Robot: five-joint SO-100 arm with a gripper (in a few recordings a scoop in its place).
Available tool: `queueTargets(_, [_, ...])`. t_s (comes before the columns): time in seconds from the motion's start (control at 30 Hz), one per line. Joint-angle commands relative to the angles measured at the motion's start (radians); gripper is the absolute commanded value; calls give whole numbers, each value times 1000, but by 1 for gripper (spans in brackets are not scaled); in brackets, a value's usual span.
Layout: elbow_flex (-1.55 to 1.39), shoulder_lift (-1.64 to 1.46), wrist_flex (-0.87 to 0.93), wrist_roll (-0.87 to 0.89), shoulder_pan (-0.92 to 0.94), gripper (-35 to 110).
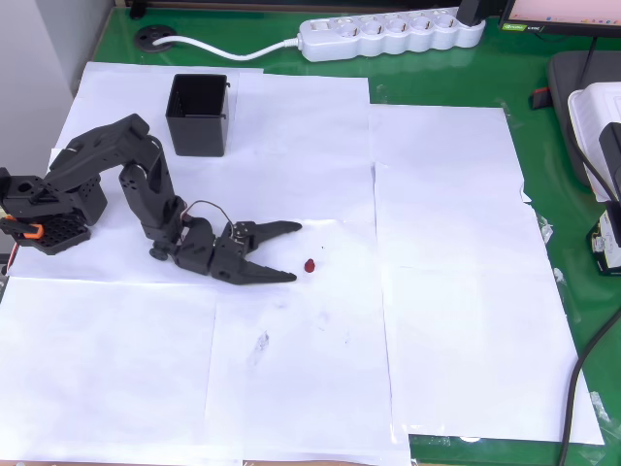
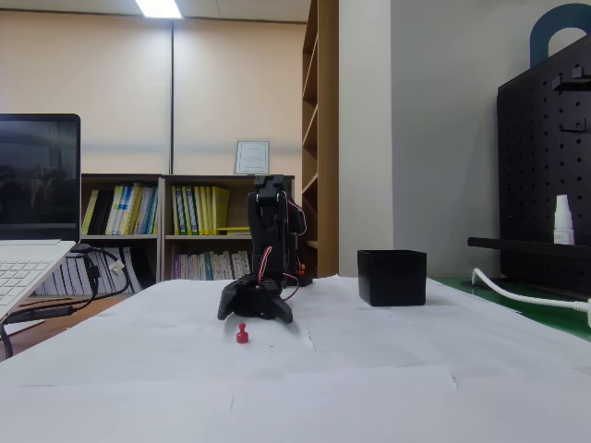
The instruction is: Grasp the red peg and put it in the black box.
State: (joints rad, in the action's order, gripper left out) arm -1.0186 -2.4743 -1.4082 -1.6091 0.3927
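The red peg (image 1: 310,265) is a tiny dark red piece lying on the white paper; in the fixed view the red peg (image 2: 242,333) stands just in front of the arm. My black gripper (image 1: 295,252) is low over the paper with its jaws spread wide, open, and the peg sits just beyond the fingertips, nearer the lower finger (image 1: 277,275). From the front, the gripper (image 2: 255,313) straddles the spot behind the peg. The black box (image 1: 198,114) stands upright at the back, beside the arm's shoulder, and appears as a square black container (image 2: 391,277) to the right.
White paper sheets (image 1: 446,243) cover a green table. A white power strip (image 1: 388,34) and its cable lie along the far edge. A laptop (image 2: 28,249) sits at the left of the fixed view, devices at the overhead view's right edge (image 1: 602,146).
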Motion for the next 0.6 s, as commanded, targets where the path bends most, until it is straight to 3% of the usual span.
queueTargets(0.0, [-44,-20,26,-8,32,43])
queueTargets(0.57, [-117,-52,28,-12,2,43])
